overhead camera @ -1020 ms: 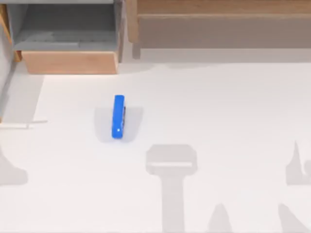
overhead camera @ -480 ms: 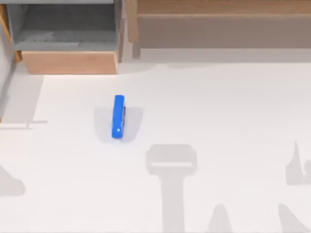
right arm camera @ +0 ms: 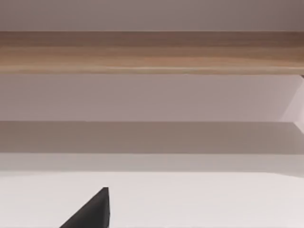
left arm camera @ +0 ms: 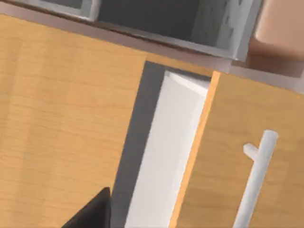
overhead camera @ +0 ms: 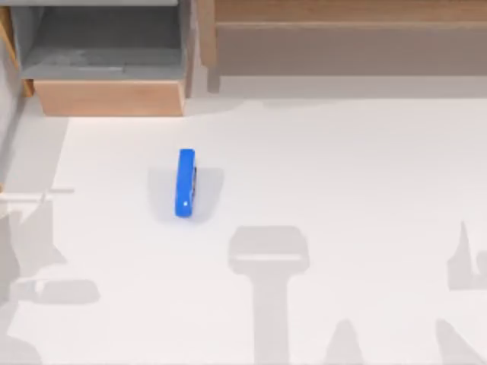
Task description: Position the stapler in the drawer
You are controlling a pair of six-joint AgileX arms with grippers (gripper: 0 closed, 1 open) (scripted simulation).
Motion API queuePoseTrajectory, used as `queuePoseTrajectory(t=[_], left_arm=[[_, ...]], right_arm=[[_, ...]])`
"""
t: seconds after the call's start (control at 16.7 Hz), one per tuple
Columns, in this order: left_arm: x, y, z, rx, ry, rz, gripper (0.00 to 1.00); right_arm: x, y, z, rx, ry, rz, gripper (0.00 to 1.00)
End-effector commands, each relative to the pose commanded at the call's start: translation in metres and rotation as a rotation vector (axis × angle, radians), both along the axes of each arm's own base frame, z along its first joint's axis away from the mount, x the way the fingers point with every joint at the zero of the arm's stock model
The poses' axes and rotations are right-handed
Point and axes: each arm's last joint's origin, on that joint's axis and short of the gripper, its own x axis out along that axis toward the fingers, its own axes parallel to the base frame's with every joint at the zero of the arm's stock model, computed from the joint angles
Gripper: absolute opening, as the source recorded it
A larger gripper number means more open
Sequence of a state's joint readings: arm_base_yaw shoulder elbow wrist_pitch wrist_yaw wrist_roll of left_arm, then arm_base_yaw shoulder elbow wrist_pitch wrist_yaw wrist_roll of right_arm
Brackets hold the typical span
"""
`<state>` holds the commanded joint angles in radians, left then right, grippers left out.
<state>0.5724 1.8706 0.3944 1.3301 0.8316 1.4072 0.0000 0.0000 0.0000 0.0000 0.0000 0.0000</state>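
The stapler (overhead camera: pixel 186 182) is seen lying on the white table (overhead camera: pixel 342 190), left of centre, its length running toward the drawer (overhead camera: pixel 106 97), which stands open at the far left and well apart from it. A long wooden shelf (overhead camera: pixel 342 30) is set along the far edge to the right. A wood panel with a white bar handle (left arm camera: pixel 256 175) is shown close up in the left wrist view; a dark fingertip is glimpsed at the lower edge of each wrist view, but how far either gripper is spread cannot be told, and nothing is seen held. The stapler is judged to be light, rigid and smooth-sided, so it is best taken across its narrow width near the middle of its length, where it should stay balanced and slipping toward a rounded end is least likely.
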Motion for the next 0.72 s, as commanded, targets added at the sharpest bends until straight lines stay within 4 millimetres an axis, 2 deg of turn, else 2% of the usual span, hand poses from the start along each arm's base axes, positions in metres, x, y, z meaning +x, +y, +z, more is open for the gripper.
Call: queuePoseTrajectory(t=[0.18, 0.36, 0.54, 0.72], left_arm=[[0.024, -0.025, 0.013, -0.195, 0.109, -0.107, 1.0], [0.058, -0.052, 0.026, -0.411, 0.282, -0.16, 1.0], [0.095, -0.085, 0.038, -0.628, 0.523, -0.138, 1.0], [0.128, -0.125, 0.047, -0.808, 0.796, -0.031, 1.0]], right_arm=[[0.0, 0.0, 0.0, 0.0, 0.0, 0.0, 1.0], [0.0, 0.0, 0.0, 0.0, 0.0, 0.0, 1.0], [0.0, 0.0, 0.0, 0.0, 0.0, 0.0, 1.0], [0.0, 0.0, 0.0, 0.0, 0.0, 0.0, 1.0]])
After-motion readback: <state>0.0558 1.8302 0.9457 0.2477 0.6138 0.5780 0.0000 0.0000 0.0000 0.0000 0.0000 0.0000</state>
